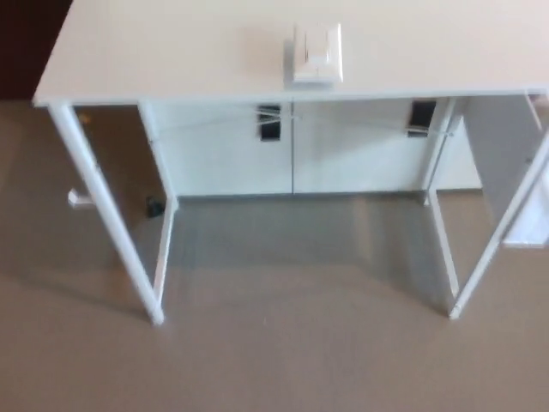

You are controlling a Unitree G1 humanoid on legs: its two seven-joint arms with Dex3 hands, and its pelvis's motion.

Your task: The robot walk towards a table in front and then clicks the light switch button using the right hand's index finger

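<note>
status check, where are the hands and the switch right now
Both hands out of view. Light switch sits near the front edge of the white table, untouched. Nothing on the floor between robot and table.

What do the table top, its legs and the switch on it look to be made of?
Table top: smooth, matte cream board, possibly laminate, with no grain visible. Legs: thin, straight white bars, probably painted metal. Light switch: white moulded block, likely plastic. The picture is blurred, so all three are guesses from look.
</note>
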